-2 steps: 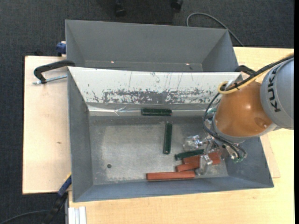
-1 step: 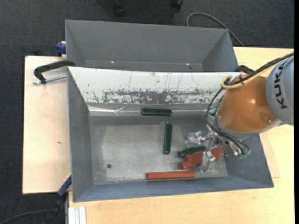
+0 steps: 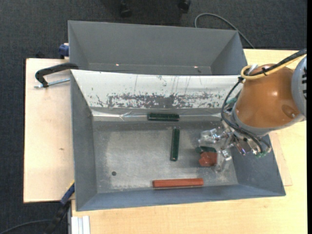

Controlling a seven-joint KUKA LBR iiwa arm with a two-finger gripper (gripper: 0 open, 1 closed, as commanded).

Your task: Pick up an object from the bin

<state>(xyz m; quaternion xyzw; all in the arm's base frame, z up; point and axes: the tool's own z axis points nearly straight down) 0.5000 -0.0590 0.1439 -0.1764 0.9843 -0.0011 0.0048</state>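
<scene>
Fingers (image 3: 217,149) parted about a small red lump (image 3: 208,160).
Lump lies up-right of the red bar (image 3: 178,183), partly hidden by the fingers; contact is hard to make out.

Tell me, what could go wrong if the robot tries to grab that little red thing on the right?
The red block lies close to the bin's right wall, so the gripper might bump that wall. The block is small, so it might slip out or get pushed aside. The red bar lies nearby at the front and could get knocked.
</scene>
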